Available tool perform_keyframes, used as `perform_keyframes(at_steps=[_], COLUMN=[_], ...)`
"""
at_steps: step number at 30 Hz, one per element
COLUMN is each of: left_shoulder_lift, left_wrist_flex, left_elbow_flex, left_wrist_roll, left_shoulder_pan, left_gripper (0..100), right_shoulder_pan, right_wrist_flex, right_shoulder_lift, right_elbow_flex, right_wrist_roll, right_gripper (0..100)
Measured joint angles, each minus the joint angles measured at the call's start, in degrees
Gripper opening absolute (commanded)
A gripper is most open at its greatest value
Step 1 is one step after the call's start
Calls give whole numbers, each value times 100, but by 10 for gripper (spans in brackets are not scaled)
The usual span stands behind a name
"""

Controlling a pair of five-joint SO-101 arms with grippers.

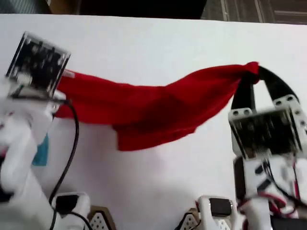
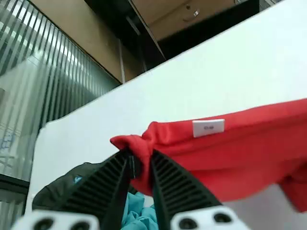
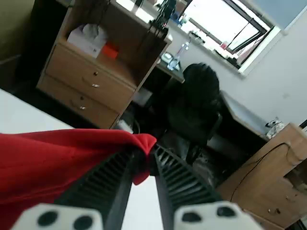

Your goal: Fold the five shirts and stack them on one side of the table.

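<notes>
Two arms are at the near edge of the white table (image 1: 144, 43), one on each side, both angled up and away over the surface. The left gripper (image 2: 140, 160) is clamped on a bunched corner of the red shirt (image 1: 153, 110), its ribbed black fingers (image 2: 175, 184) pressed together with a fold of cloth pinched between them. The right gripper (image 3: 144, 155) is likewise closed on the opposite corner, red fabric poking out past its tips; from above, its dark fingers meet at the shirt's knotted-looking right end. One red shirt hangs between the two grippers, stretched across the middle of the table and sagging in the centre, with a flap drooping below; whether that flap touches the table cannot be told. The cloth is plain bright red, creased along its length, with one small white label (image 2: 208, 127) sewn near the left-hand corner. Beneath the left gripper lie one teal garment (image 2: 139, 211) and one dark garment (image 2: 62, 189), crumpled next to each other on the table's left side.
</notes>
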Motion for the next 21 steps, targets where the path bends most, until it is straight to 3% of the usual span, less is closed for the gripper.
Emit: perform_keyframes(at_steps=[14, 21], left_shoulder_lift=[-1415, -1565], left_wrist_flex=[-677, -747], left_elbow_flex=[-26, -18], left_wrist_roll=[0, -9], left_shoulder_pan=[-9, -9], left_gripper=[24, 24], right_shoulder_pan=[26, 659], right_wrist_flex=[132, -404], right_shoulder_lift=[-97, -79], right_elbow_flex=[-2242, -2602], right_wrist_roll=[-158, 70], right_gripper=[19, 19])
